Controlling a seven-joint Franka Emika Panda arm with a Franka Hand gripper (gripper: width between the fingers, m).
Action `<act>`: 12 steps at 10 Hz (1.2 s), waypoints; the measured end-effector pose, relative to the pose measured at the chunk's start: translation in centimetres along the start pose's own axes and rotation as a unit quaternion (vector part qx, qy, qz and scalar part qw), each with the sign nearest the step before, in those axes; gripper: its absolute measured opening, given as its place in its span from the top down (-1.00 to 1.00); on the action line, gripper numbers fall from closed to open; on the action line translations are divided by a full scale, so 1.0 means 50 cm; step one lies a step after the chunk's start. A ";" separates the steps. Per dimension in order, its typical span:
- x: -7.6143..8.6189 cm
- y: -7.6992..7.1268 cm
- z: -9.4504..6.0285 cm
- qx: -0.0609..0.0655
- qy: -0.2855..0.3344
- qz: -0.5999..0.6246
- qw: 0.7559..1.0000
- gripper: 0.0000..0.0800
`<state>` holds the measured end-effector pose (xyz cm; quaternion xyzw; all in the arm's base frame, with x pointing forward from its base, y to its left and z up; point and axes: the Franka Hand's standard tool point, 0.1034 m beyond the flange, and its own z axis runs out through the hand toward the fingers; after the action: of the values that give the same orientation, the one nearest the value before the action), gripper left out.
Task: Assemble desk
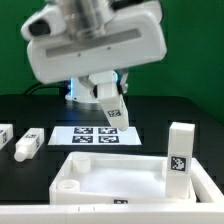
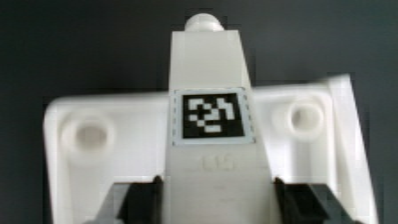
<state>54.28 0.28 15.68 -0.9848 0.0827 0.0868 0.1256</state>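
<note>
Desk's white plastic square rimmed panel (image 1: pixel 110 180) lies at 6 o'clock, exterior view. Gripper (image 2: pixel 214 195) fingers (image 2: pixel 128 200) pinch tagged white rectangular block leg (image 2: pixel 214 110). Second leg (image 1: pixel 180 152) upright at 4 o'clock.

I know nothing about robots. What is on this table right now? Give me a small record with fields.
Gripper: gripper shut on the held leg
Panel: desk panel lies flat, rim up
Standing: upright leg at the panel's corner on the exterior view's right
Loose: lying leg and second lying leg on the exterior view's left
Other: marker board behind the panel
</note>
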 end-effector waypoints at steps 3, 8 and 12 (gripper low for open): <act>0.003 0.013 0.014 -0.010 0.082 0.010 0.997 0.29; 0.089 0.055 -0.057 -0.041 0.234 -0.030 0.971 0.29; 0.100 0.072 -0.051 -0.059 0.269 -0.042 0.961 0.29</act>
<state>58.83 -4.56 16.33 -0.9801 0.0672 -0.1816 0.0442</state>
